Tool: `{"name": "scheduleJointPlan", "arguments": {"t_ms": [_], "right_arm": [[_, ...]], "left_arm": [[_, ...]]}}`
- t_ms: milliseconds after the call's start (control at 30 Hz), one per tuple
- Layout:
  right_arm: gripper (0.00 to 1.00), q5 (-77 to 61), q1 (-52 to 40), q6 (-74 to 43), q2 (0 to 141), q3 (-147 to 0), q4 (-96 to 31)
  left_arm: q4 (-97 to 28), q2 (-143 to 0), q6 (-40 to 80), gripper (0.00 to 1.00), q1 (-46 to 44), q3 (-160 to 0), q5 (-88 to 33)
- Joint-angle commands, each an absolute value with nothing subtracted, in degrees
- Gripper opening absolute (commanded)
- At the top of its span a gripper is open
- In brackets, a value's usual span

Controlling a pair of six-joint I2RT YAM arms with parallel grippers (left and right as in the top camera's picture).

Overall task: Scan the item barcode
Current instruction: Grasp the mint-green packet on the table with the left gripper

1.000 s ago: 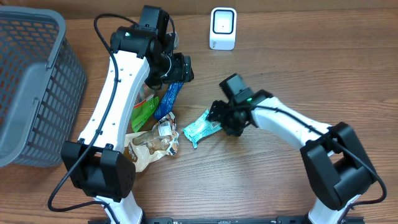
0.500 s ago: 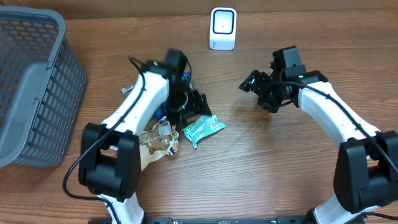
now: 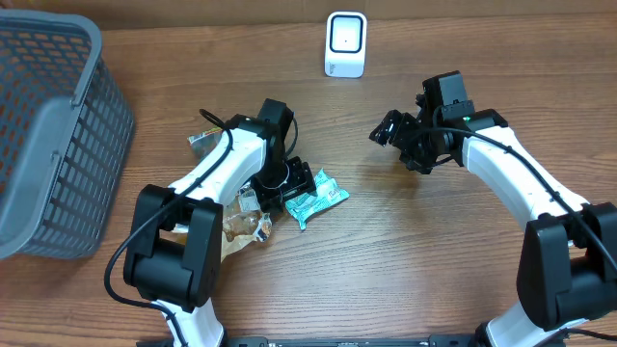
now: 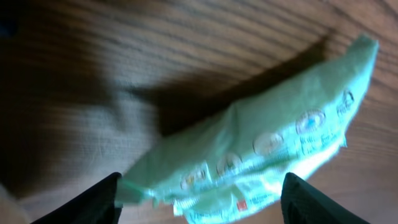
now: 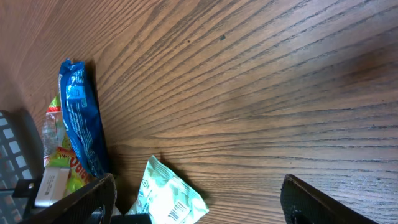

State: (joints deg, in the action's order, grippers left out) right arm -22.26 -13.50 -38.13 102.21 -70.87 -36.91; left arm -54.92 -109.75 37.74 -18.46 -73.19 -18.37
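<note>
Far left on the bench (image 3: pixel 405 280), grey basket (image 3: pixel 58 145), nothing visible inside. Mid-left, beside a snack pile (image 3: pixel 241 224), mint-green pouch (image 3: pixel 324 196) flat: probably light, soft, crinkly and slick; best pinched at a sealed end. Over it, left end effector (image 3: pixel 297 183) spread wide, not gripping; right end effector (image 3: pixel 390 130) wide, empty, well apart.

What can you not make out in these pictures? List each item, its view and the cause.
Print on the green packet: left wrist view, blurred; no barcode readable.
Blue packet: overhead, hidden by the left arm.
White scanner face: overhead, too small to read.
Grey basket: overhead, cut off by the left edge.
</note>
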Motion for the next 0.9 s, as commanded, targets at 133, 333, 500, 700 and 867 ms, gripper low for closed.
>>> {"name": "scheduleJointPlan", "arguments": {"t_ms": [133,333,500,700,867], "right_arm": [[0.86,-22.3,-13.5,-35.5,101.2,-72.1,-36.7],[0.86,-22.3,-13.5,-35.5,101.2,-72.1,-36.8],[0.86,-22.3,-13.5,-35.5,101.2,-72.1,-37.3],[0.86,-22.4,-13.5,-32.5,101.2,-72.1,-38.6],[0.86,-22.4,-13.5,-32.5,101.2,-72.1,-39.1]], "left_arm": [[-51.9,-109.6,40.5,0.47,-20.3,-71.3,-15.9],[-48.8,-109.9,40.3,0.16,-20.8,-69.4,-16.4],[-48.6,-110.0,39.5,0.04,-19.8,-69.4,-17.0],[-47.4,-109.9,28.7,0.04,-18.2,-71.3,-23.2],[-46.6,-109.7,10.7,0.04,-16.6,-73.7,-30.1]]}}
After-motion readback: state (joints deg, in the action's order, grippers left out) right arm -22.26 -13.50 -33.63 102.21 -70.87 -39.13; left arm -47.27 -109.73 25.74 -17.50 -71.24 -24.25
